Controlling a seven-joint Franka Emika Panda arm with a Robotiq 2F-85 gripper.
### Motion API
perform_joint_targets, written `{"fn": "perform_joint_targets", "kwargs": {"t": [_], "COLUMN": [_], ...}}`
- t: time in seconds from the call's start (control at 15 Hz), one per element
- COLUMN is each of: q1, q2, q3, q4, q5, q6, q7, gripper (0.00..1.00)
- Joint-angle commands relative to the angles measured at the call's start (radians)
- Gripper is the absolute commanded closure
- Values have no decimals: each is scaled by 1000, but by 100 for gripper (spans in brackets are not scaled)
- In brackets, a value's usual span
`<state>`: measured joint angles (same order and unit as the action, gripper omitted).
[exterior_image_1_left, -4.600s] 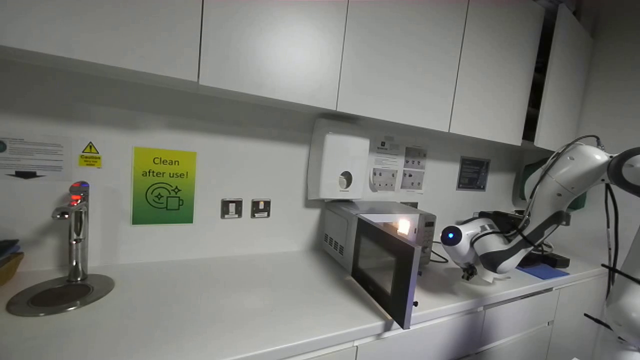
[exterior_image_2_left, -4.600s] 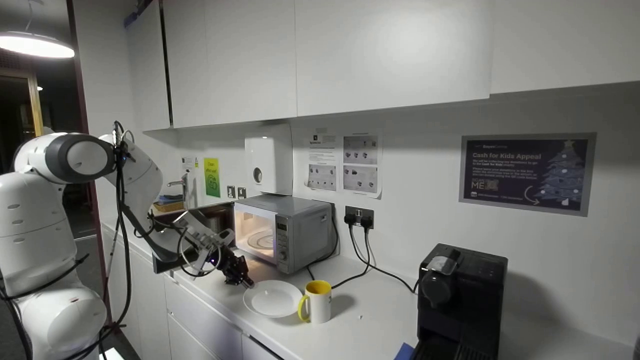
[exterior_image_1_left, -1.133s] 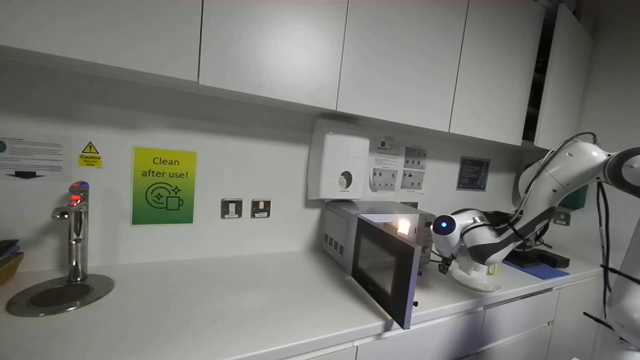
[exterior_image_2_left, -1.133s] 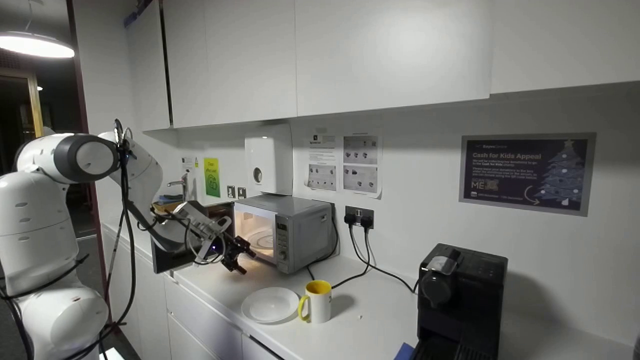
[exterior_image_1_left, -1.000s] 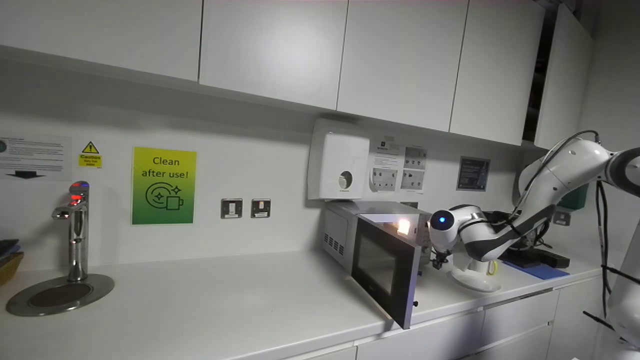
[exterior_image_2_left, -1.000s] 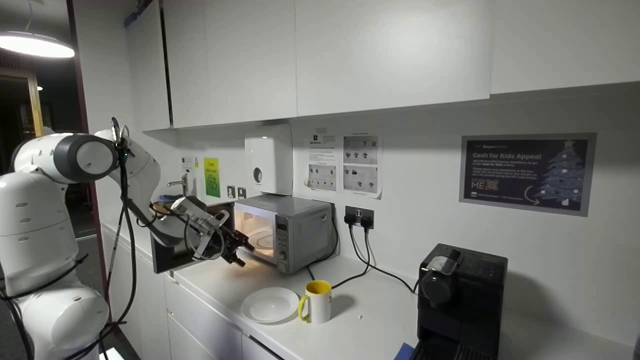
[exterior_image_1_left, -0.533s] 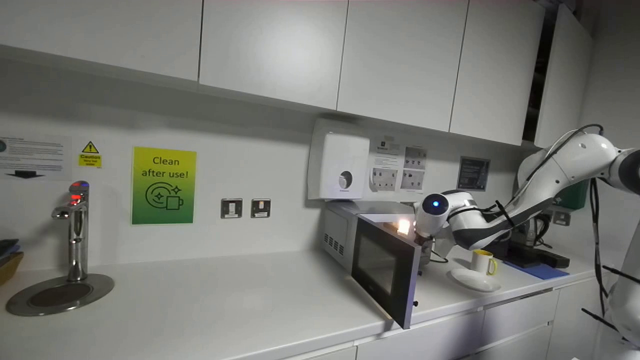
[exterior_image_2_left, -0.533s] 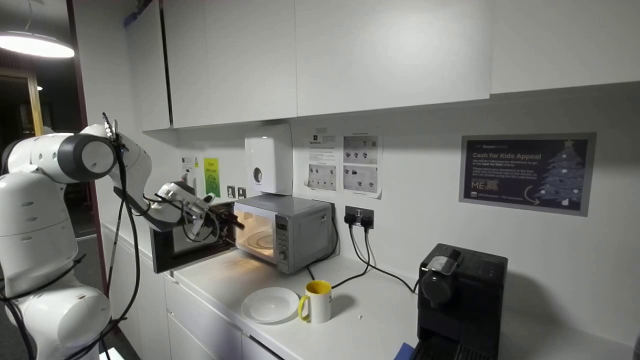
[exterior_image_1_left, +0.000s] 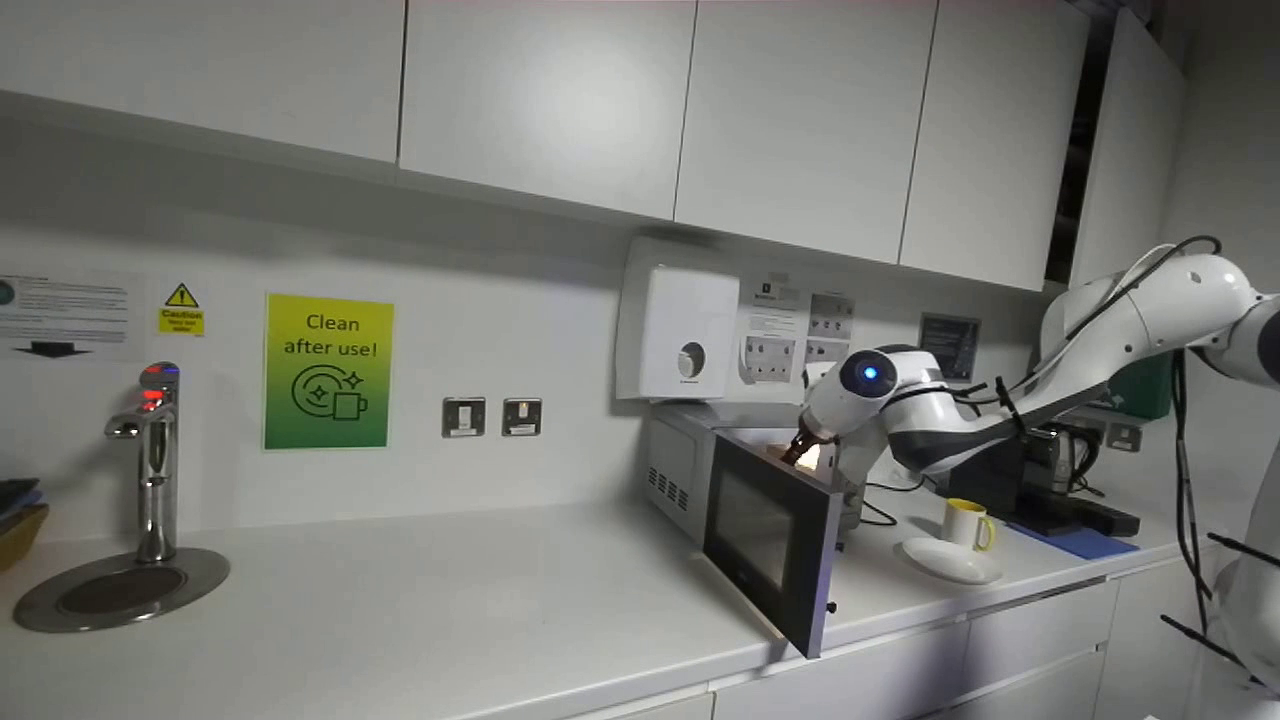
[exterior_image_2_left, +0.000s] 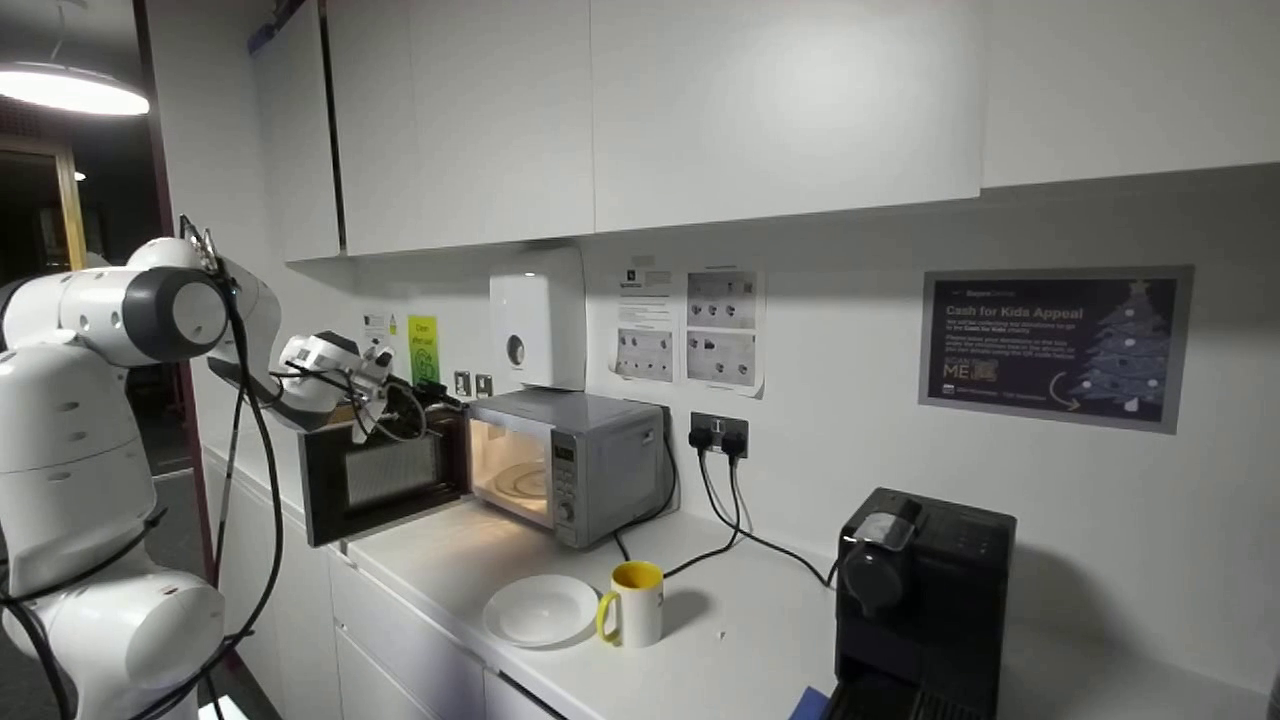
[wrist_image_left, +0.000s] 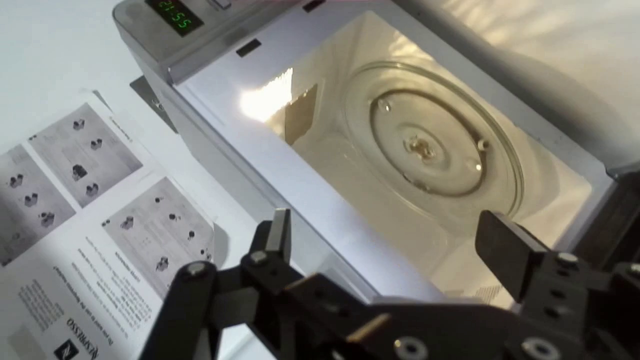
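So, microwave (exterior_image_2_left: 600, 465): one, on the counter (exterior_image_2_left: 755, 615), lit, door (exterior_image_2_left: 395, 475) swung open, one turntable (wrist_image_left: 432, 142) inside.
Plate (exterior_image_2_left: 540, 610): one, white, on the counter.
Mug (exterior_image_2_left: 638, 612): one, upright, just beside the plate.
Plugs (exterior_image_2_left: 702, 439): two, both in the wall socket (exterior_image_2_left: 718, 424).
Arm (exterior_image_2_left: 95, 308): one, elbow bent, hand end tilted down.
Gripper (wrist_image_left: 384, 235): jaws wide apart, by the door's top edge; touching or not, can't tell.
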<state>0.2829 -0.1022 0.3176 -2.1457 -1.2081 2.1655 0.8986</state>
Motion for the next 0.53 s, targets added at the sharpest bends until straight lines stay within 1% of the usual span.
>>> {"fn": "perform_joint_targets", "kwargs": {"t": [0.0,0.33,0.47], "q1": [17,29,36], "q2": [6,29,38], "q3": [19,38,44], "q4": [73,157,184], "q5": [-62,-102,-100], "q6": [-2,18,41], "q7": [21,73,97], "gripper": [0,0,0]}}
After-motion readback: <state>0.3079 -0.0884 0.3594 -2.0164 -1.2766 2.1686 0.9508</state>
